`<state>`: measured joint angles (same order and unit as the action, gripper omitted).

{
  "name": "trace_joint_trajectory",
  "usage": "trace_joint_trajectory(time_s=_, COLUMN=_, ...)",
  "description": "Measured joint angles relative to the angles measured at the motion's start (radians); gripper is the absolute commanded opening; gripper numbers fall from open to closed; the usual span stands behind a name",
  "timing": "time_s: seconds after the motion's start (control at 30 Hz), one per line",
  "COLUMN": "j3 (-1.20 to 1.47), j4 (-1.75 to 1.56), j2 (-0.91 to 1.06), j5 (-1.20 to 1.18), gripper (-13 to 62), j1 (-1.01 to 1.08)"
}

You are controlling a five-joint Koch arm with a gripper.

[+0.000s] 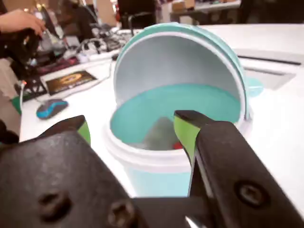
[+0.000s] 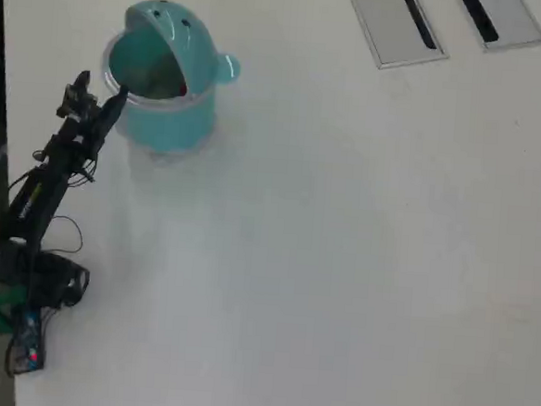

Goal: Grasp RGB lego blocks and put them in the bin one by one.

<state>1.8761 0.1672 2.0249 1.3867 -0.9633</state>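
Gripper [image 1: 133, 124] poised at the bin [image 1: 156, 166] rim, jaws spread and empty, lid tipped back so the mouth stays clear for dropping; red block [image 1: 177, 146] lies inside on the bottom, no other blocks visible on the white surface [image 2: 342, 245].

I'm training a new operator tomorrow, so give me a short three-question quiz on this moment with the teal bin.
1. True or false: the domed lid of the round teal plastic bin is swung open.
2. What colour is the small thing visible inside the bin?
3. The gripper, with its green-padded fingers, is: A) open and empty, B) shut on a block.

Key: 1 true; 2 red; 3 A.
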Motion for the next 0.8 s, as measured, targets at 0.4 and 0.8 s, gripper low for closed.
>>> trace_joint_trajectory(time_s=0.4, j3=0.107, j4=-0.002, j2=0.189, j5=-0.239, gripper=33.2, j1=0.049)
trace_joint_trajectory(time_s=0.8, j3=0.245, j4=-0.091, j2=0.265, j5=-0.733, gripper=35.3, j1=0.252)
